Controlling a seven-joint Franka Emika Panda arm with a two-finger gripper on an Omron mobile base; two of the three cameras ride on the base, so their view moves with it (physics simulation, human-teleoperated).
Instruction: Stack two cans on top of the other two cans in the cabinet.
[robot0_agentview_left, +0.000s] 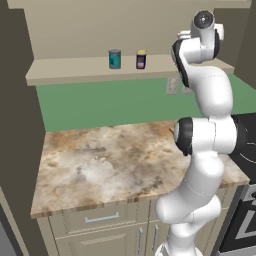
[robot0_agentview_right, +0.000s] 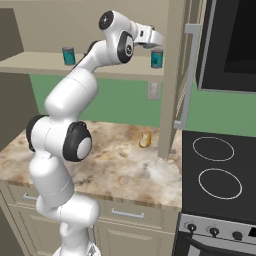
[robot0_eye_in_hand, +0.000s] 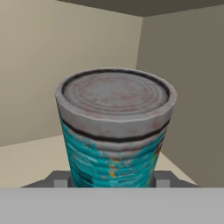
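Note:
In the hand view a teal can (robot0_eye_in_hand: 114, 131) with a grey top stands upright between my gripper's (robot0_eye_in_hand: 111, 180) dark fingertips (robot0_eye_in_hand: 61, 179), which sit against both its sides. The right base view has this teal can (robot0_agentview_right: 157, 59) under my gripper (robot0_agentview_right: 157, 52) at the right end of the beige cabinet (robot0_agentview_right: 35, 62) shelf. Another teal can (robot0_agentview_right: 68, 55) stands farther left. In the left base view that teal can (robot0_agentview_left: 115, 58) stands beside the navy can (robot0_agentview_left: 141, 59) with its yellow top on the cabinet (robot0_agentview_left: 70, 70) ledge. A further teal can is hidden.
The cabinet's side wall (robot0_agentview_right: 171, 95) is close to the right of my gripper. Below lies the marble counter (robot0_agentview_left: 100, 160) with a small yellow object (robot0_agentview_right: 145, 140). A stove (robot0_agentview_right: 215, 170) and a microwave (robot0_agentview_right: 232, 42) are at the right.

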